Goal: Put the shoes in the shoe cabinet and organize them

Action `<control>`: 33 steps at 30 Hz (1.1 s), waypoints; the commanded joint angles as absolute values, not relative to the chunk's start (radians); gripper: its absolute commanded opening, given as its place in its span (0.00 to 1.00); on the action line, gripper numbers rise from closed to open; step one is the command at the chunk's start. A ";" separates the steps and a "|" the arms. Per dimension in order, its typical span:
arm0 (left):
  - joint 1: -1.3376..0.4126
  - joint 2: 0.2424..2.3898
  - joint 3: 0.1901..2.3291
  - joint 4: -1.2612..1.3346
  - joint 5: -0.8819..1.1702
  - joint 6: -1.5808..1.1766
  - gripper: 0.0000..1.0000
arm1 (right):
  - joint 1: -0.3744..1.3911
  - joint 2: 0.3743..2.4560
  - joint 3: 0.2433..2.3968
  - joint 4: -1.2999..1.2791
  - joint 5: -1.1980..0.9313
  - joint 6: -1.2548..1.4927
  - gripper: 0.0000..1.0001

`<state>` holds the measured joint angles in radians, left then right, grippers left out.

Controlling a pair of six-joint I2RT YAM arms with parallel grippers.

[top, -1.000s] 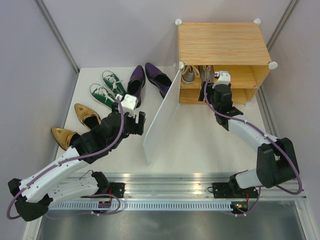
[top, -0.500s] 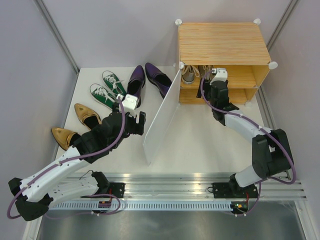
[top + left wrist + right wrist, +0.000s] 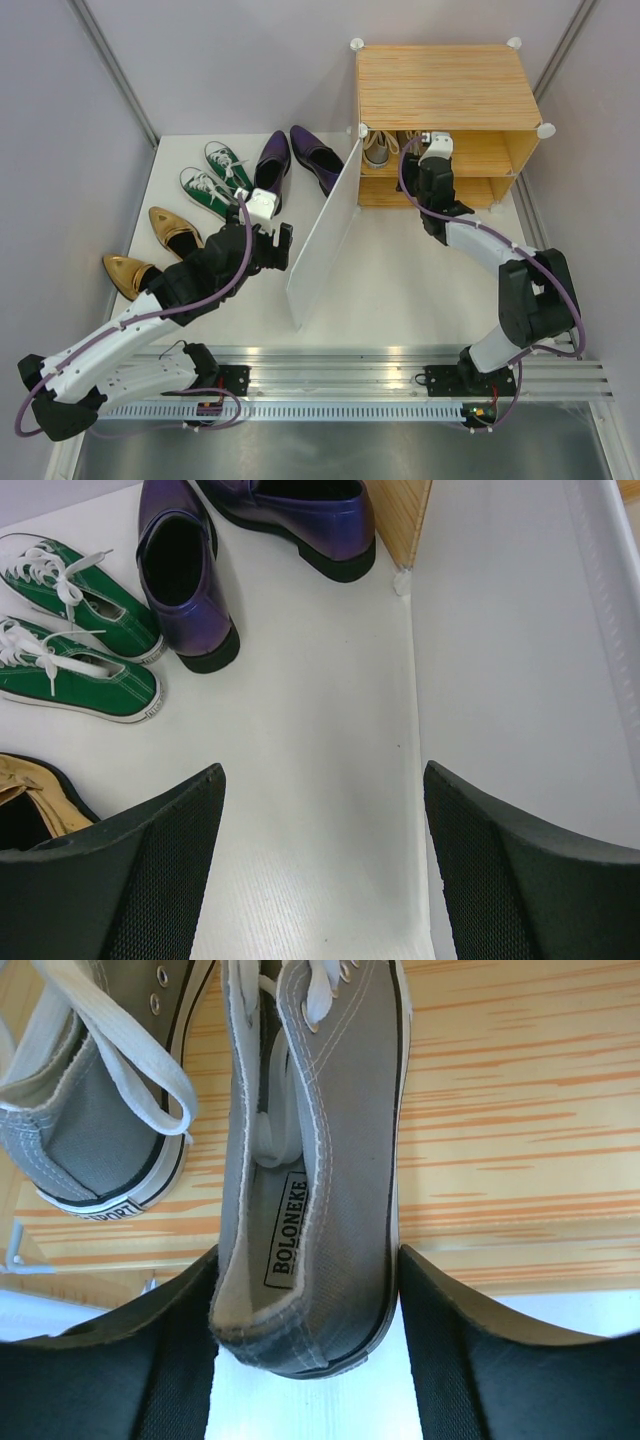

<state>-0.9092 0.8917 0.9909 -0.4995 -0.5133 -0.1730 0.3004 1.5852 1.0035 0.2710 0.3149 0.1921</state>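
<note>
Your right gripper (image 3: 305, 1290) reaches into the front of the shoe cabinet (image 3: 440, 85), which stands at the far right corner of the surface (image 3: 400, 270). Its fingers (image 3: 470, 1360) sit on either side of the heel of a grey sneaker (image 3: 320, 1160), close against both flanks. They clamp it. The sneaker lies on the upper shelf (image 3: 500, 1140), toe pointing inward, with its heel overhanging the shelf's front edge. The second grey sneaker (image 3: 90, 1110) lies just beside it on the same shelf, toward the door side.

The white door panel (image 3: 325, 230) stands swung open, running from the cabinet's left front corner towards the near edge of the surface.

Your left gripper (image 3: 322, 780) hovers over bare surface just left of that door. Its fingers (image 3: 150, 880) are spread wide with nothing between them.

The remaining shoes are all left of the door. The two purple dress shoes (image 3: 295, 160) lie towards the far edge, their toes close together. The green sneakers (image 3: 215, 178) lie side by side just left of them. The two gold pointed shoes (image 3: 150, 250) lie along the left edge, one nearer you than the other, partly behind the left arm.
</note>
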 commanded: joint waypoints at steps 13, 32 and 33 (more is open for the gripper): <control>-0.905 0.902 0.988 -0.483 -0.503 -0.141 0.84 | 0.265 1.608 1.137 0.293 0.336 0.158 0.27; -0.905 0.922 0.991 -0.491 -0.525 -0.137 0.84 | 0.227 1.712 1.112 0.485 0.298 0.103 0.17; -0.905 0.923 0.991 -0.491 -0.525 -0.137 0.84 | 0.227 1.720 1.112 0.492 0.292 0.091 0.17</control>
<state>-0.9092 0.9230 0.9909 -0.5003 -0.5144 -0.1722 0.2398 1.7004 1.1164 0.3664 0.2951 0.1310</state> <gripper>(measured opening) 0.833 0.687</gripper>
